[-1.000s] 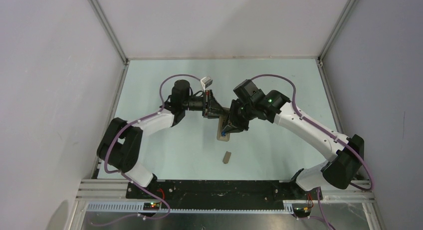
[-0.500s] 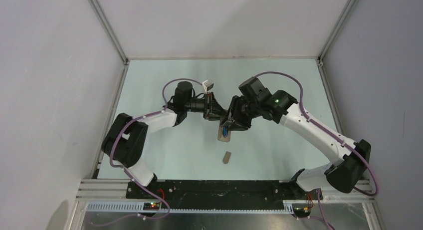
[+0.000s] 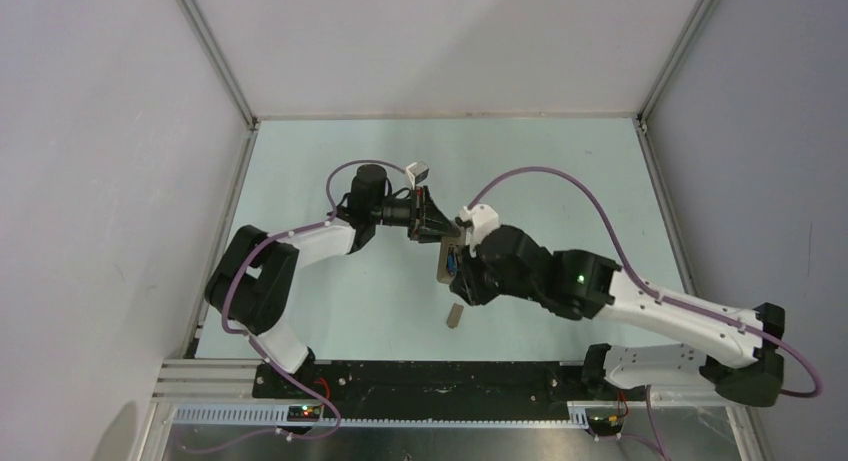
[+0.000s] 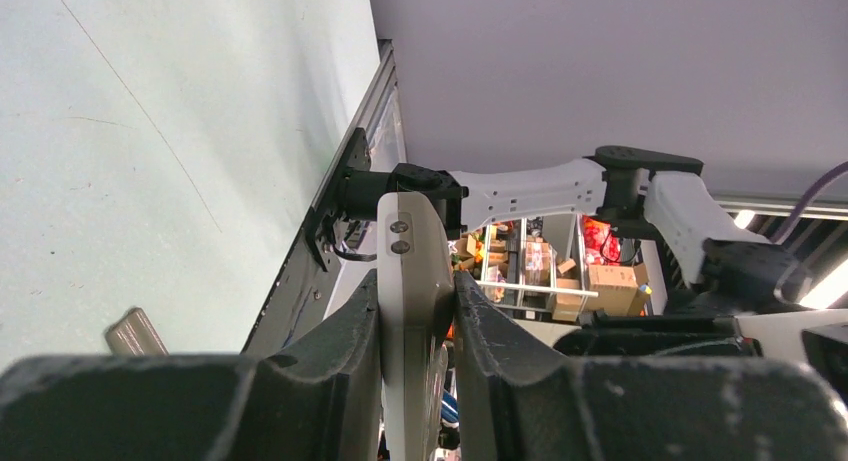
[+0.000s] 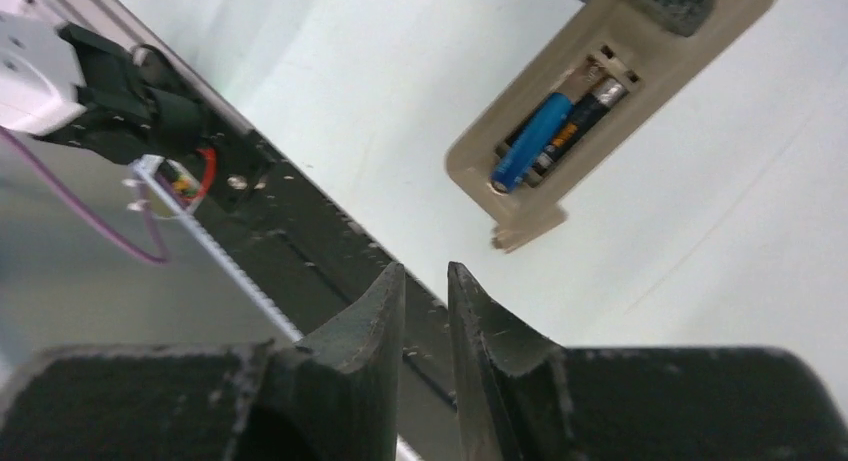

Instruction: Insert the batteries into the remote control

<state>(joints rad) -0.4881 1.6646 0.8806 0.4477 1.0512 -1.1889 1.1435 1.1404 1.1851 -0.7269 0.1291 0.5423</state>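
Note:
The remote control [image 3: 446, 262] is held back-up above the table's middle, and my left gripper [image 3: 431, 227] is shut on its far end. In the left wrist view the remote control [image 4: 410, 236] shows edge-on, pinched by the left gripper [image 4: 416, 278]. Its battery bay is uncovered, with the blue battery [image 5: 530, 141] and the black battery [image 5: 577, 124] lying side by side in the remote control [image 5: 640, 51]. My right gripper [image 3: 462, 284] hovers just right of the remote's near end. The right gripper [image 5: 425, 271] has its jaws a narrow gap apart, with nothing between them.
The small flat beige cover piece [image 3: 455, 315] lies loose on the table just nearer than the remote, seen as the cover piece [image 5: 525, 233] and the cover piece [image 4: 135, 333] in the wrist views. The black base rail [image 3: 430, 379] runs along the near edge.
The right arm has swung from the remote's far right side down to its near right side. Its jaws widened, then narrowed again. The left gripper and remote have not moved.

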